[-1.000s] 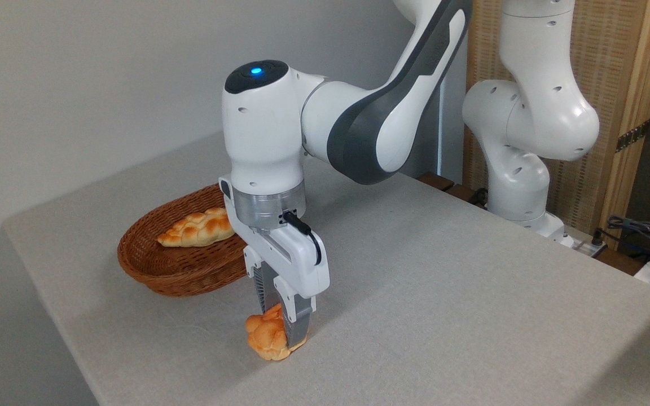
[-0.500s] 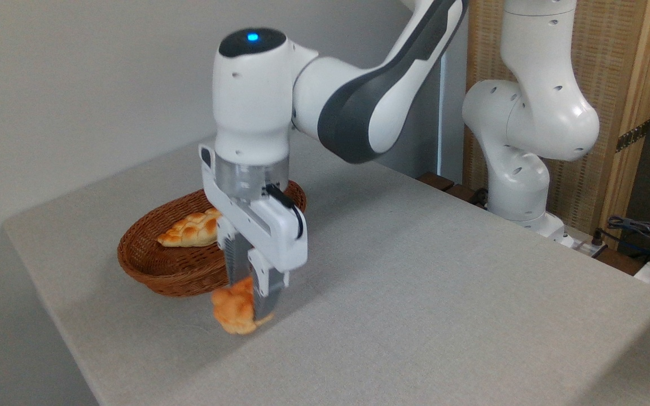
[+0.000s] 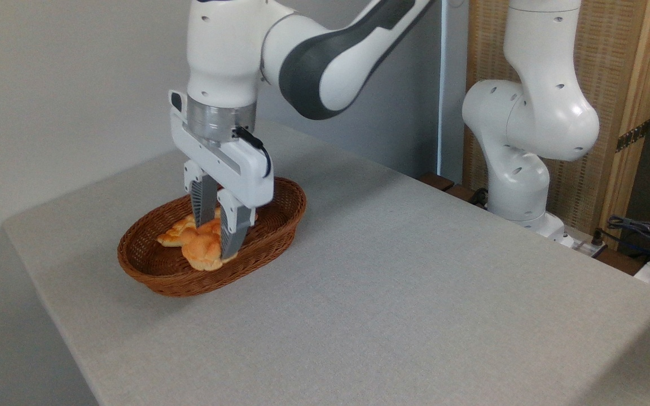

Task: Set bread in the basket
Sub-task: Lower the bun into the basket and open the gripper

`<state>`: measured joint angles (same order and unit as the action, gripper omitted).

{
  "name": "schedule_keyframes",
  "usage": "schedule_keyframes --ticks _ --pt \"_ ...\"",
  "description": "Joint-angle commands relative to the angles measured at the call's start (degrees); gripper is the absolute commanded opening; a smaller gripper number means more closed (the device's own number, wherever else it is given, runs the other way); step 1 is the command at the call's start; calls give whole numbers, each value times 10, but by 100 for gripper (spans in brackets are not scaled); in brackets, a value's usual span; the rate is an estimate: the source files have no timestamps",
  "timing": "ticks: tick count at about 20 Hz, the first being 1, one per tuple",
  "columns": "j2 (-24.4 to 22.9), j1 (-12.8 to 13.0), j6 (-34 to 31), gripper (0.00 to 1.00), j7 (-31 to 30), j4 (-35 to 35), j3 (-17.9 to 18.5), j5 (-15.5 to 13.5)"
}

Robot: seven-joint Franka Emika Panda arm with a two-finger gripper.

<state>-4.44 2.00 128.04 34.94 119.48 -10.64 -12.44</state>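
Camera view, 1 arm: end effector (image 3: pixel 216 243) clamped on bread (image 3: pixel 202 251), fingers pointing down; bread held over basket (image 3: pixel 280 228) interior, in front of 1 braided loaf (image 3: pixel 175 232); basket floor lies directly beneath; release judged the remaining step; table (image 3: pixel 392 293) beneath

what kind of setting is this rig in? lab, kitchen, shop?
Most likely a robotics lab or test bench, not a kitchen. The arm's base is mounted at the edge of a plain grey-covered table, loose cables and electronics sit at the right, and a wood-framed panel stands behind.
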Motion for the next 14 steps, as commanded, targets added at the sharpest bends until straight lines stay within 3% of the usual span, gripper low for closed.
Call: schedule_keyframes --ticks 1,3,14 --pt "-5 -1 -9 87 -33 1 -25 -11" --pt "-5 -1 -9 100 -52 1 -39 -10" --pt "-2 -1 -10 100 -50 1 -52 -7"
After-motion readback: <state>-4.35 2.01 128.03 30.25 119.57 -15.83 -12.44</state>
